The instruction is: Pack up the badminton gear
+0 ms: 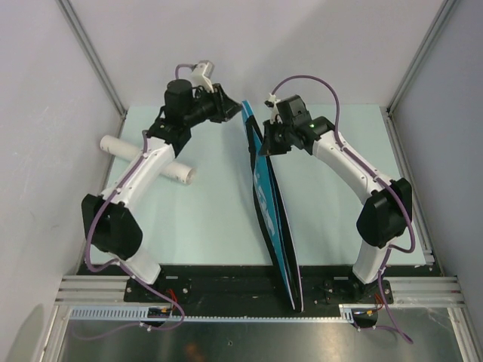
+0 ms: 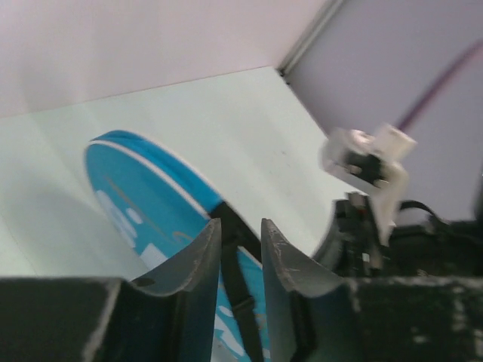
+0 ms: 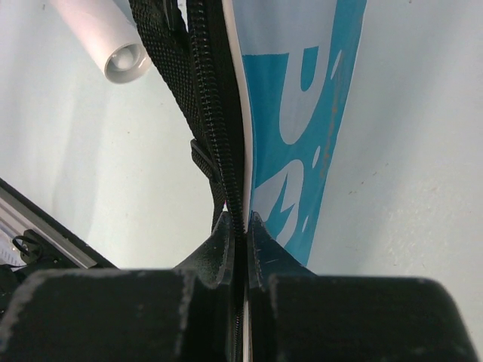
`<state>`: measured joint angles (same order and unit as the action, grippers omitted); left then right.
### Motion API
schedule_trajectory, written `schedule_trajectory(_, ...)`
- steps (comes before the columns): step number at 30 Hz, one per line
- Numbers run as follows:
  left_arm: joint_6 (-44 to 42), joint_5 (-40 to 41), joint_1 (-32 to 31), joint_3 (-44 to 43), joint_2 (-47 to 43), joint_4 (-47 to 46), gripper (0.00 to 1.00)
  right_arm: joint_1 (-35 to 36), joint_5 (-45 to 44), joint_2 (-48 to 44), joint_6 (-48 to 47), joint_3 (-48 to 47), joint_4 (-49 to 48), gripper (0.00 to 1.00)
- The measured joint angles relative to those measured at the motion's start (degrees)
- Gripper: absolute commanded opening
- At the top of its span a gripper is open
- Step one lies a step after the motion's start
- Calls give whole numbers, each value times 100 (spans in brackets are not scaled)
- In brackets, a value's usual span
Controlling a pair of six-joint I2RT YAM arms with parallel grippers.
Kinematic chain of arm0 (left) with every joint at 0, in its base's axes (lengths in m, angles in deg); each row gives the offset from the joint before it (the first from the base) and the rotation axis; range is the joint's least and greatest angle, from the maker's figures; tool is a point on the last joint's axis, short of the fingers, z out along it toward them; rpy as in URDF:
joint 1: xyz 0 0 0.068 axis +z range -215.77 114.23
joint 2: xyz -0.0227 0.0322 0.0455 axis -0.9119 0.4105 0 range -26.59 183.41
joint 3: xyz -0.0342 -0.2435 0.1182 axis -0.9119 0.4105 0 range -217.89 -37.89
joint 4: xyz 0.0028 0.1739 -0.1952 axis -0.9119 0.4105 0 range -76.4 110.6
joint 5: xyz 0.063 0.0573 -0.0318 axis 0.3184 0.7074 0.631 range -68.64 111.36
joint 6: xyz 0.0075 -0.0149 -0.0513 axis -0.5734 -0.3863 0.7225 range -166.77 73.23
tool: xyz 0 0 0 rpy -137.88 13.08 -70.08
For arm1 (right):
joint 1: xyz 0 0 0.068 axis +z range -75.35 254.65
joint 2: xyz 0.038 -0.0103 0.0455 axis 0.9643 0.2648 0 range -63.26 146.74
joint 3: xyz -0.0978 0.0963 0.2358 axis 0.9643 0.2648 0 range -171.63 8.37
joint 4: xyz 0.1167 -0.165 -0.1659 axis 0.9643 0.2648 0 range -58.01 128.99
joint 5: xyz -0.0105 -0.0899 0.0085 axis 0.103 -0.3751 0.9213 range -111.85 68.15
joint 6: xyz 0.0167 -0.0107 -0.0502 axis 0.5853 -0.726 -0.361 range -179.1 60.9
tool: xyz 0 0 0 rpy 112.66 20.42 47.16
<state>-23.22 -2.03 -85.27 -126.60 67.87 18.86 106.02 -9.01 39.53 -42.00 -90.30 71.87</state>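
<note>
The long blue racket bag [image 1: 270,204] stands on its edge down the middle of the table, with its black strap [image 3: 162,53] and zip on the left side. My right gripper [image 1: 266,147] is shut on the bag's zipped edge [image 3: 240,219] near its far end. My left gripper [image 1: 230,113] hovers at the bag's far tip with its jaws a little apart and empty [image 2: 240,226]; the strap [image 2: 235,283] shows beyond the gap. The white cardboard tube [image 1: 143,154] lies at the left under the left arm. Rackets and shuttlecocks are out of view.
Grey walls with metal posts close in the pale green table [image 1: 204,219] on the left, right and back. The tube's open end [image 3: 124,60] lies close to the bag's strap side. The black base rail [image 1: 226,279] runs along the near edge.
</note>
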Motion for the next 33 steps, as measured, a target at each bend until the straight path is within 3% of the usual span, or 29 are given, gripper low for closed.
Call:
schedule_trajectory(8,-282,129,-872,26,-68,-61,10,-37,0,0,2,-57,55,0)
schedule_trajectory(14,-442,929,-1279,291,76,9,7,-66,0,0,4,-57,72,0)
schedule_trajectory(24,-664,2153,-1386,323,293,26,25,-87,-2,-2,4,-57,81,0)
schedule_trajectory(33,-723,2234,-1311,103,566,50,33,-129,-42,-4,-2,-55,72,0)
